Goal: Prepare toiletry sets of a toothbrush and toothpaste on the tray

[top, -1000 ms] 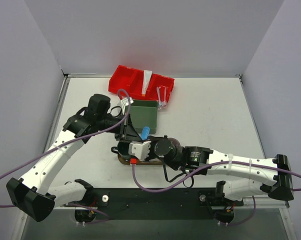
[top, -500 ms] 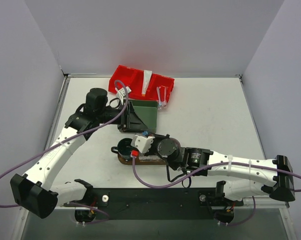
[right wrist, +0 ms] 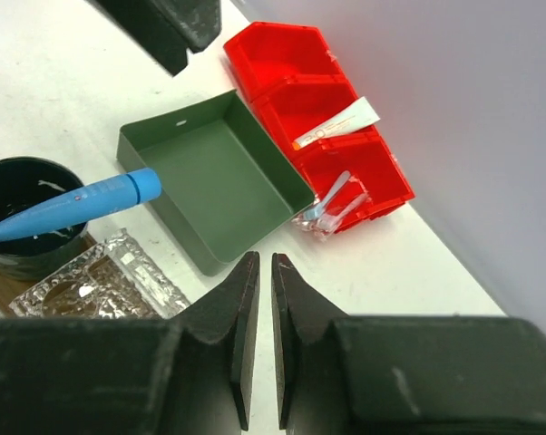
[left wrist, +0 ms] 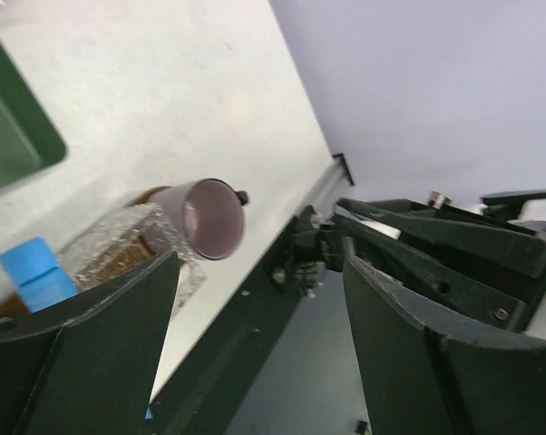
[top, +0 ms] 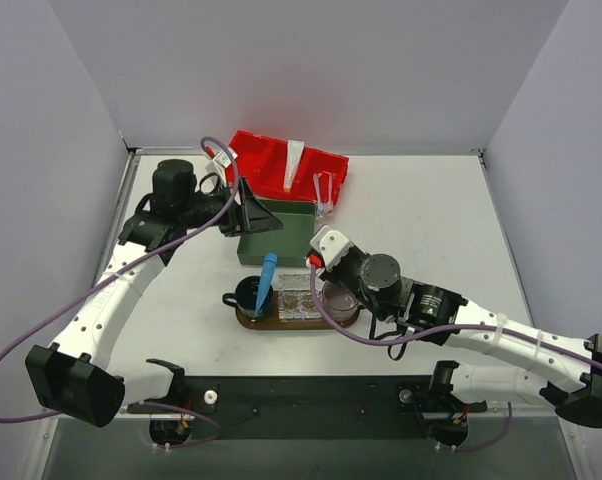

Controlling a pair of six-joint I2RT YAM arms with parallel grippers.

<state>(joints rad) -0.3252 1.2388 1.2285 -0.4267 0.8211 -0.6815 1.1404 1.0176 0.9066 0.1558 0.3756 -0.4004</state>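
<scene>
The right gripper had backed off toward 3 o'clock, jaws nearly touching, empty, leaving the blue tube leaning in the dark mug at 9 o'clock on the tray (probably to keep it upright). The left gripper gaped wide, empty, at 11 o'clock.

Red bin, green box, dark mug, possibly foil

walls: plain pale lavender; table: white top; light: even
</scene>
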